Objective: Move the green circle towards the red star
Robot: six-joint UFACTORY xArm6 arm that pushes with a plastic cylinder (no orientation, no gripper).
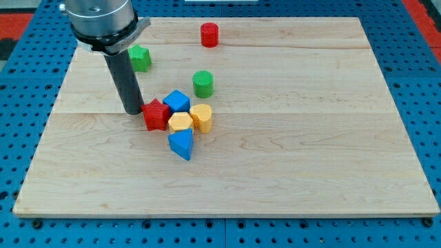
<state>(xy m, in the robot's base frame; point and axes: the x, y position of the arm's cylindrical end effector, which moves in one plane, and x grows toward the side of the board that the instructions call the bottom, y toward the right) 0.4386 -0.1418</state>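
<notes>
My tip (133,110) beside red star (156,115); green circle (203,83) well right.

green circle (203,83) upright, near red star (156,114)

My tip (133,111) rests on the board, rod upright beneath the arm's grey wrist.

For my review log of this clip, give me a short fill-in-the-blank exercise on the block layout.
My tip rests just to the view's ___ of the red star.
The green circle lies toward the view's upper ___ of the red star.
The red cylinder stands nearest the board's ___ edge.

Missing words: left; right; top
</notes>
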